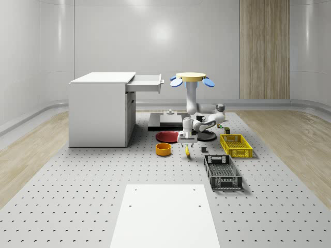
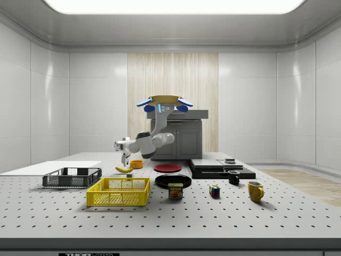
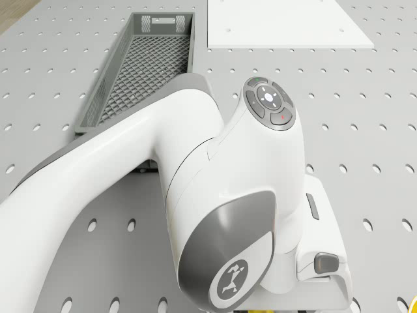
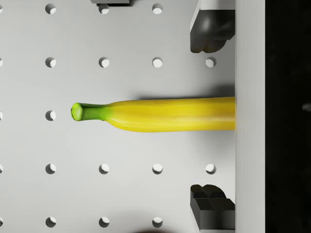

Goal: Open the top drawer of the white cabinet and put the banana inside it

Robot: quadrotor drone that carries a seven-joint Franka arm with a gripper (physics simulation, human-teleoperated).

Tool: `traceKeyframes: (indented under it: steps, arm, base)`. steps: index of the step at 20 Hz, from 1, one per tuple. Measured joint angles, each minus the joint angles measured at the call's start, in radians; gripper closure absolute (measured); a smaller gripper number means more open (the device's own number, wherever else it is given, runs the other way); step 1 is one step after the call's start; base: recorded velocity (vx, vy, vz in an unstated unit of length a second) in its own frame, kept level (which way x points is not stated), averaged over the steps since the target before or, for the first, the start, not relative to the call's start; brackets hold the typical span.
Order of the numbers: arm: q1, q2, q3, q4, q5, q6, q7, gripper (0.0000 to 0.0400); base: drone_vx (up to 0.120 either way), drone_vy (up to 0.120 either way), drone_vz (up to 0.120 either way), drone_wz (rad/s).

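Jaws stand apart, one finger (image 4: 210,30) on each side of the banana (image 4: 160,114), not touching it. Beneath lies the perforated surface (image 1: 77,186), where the white cabinet (image 1: 101,109) stands at the whole-scene view's left, its top drawer (image 1: 145,82) pulled out. Just beside the drawer front hovers the drone (image 1: 192,78), its arm (image 1: 194,106) reaching down. Nearer sit the grey crate (image 1: 222,172), the yellow basket (image 1: 236,145) and the banana, which lies flat directly under the gripper (image 1: 187,141).
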Motion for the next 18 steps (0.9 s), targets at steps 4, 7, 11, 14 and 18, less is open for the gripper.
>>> traceKeyframes:
  steps: [4, 7, 11, 14, 18]
  arm:
    - [0.010, -0.001, 0.029, 0.015, 0.024, 0.018, 0.001, 0.0000]
    - [0.031, 0.001, 0.037, 0.044, 0.029, 0.027, 0.008, 0.0000]
    - [0.057, 0.002, 0.048, 0.080, 0.035, 0.040, 0.016, 0.0000]
    - [0.070, 0.004, 0.066, 0.099, 0.049, 0.053, 0.019, 0.0000]
    - [0.082, 0.006, 0.091, 0.117, 0.069, 0.070, 0.021, 0.0000]
  base:
    - [0.000, 0.000, 0.000, 0.000]
    - [0.000, 0.000, 0.000, 0.000]
    - [0.000, 0.000, 0.000, 0.000]
    - [0.000, 0.000, 0.000, 0.000]
    - [0.000, 0.000, 0.000, 0.000]
